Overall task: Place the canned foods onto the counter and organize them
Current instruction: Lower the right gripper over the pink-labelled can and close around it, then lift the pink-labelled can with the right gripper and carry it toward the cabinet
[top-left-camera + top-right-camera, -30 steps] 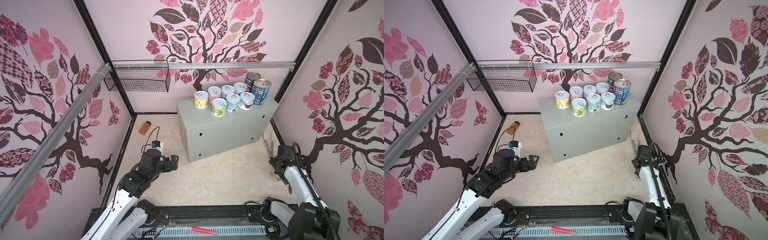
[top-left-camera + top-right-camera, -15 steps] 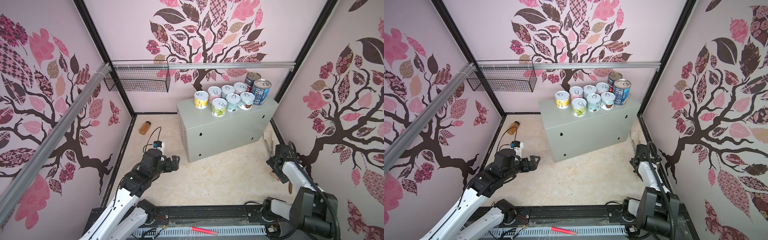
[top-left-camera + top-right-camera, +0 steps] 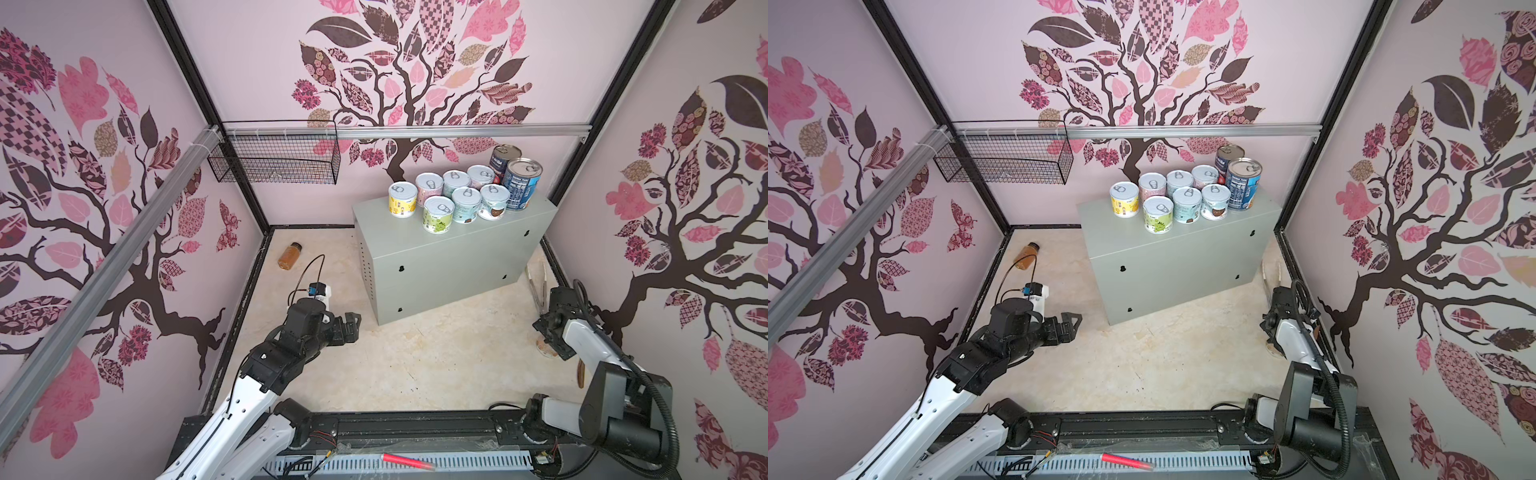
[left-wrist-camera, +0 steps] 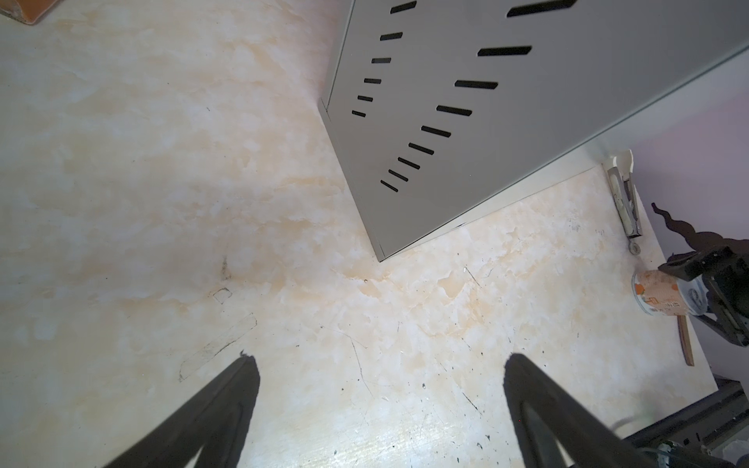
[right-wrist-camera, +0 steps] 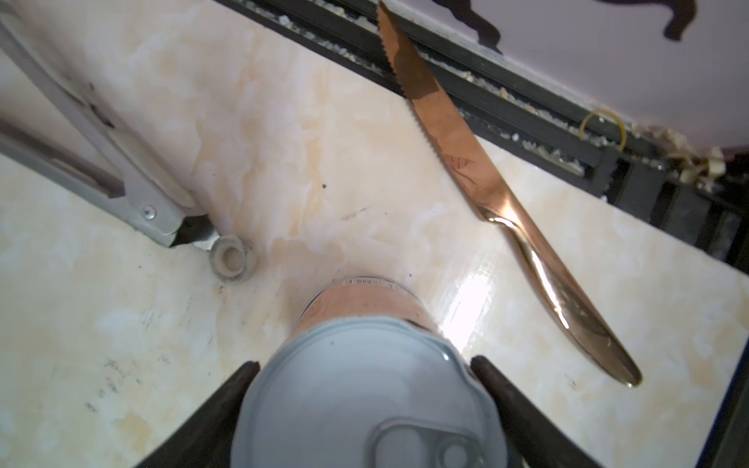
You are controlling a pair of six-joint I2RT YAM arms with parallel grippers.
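Observation:
Several short white-lidded cans (image 3: pixel 453 195) and two taller cans (image 3: pixel 521 183) stand grouped on the grey counter (image 3: pixel 449 257) in both top views, toward its right end. One more short can (image 5: pixel 364 389), peach-labelled with a white pull-tab lid, stands on the floor by the right wall. My right gripper (image 5: pixel 364 364) is around it from above, both fingers pressed against the lid's sides. In the top views the wrist hides most of this can (image 3: pixel 543 347). My left gripper (image 3: pixel 353 328) hovers open and empty over the floor, left of the counter's front corner (image 4: pixel 379 255).
An amber bottle (image 3: pixel 289 255) lies near the back left corner. A black wire basket (image 3: pixel 274 158) hangs on the back rail. Metal tongs (image 5: pixel 101 162), a small white ring (image 5: pixel 232 259) and a copper knife (image 5: pixel 506 194) lie close around the peach can.
My right gripper has shifted a little along the right wall and its fingers have closed from wide open onto the peach can. The left arm has hardly moved.

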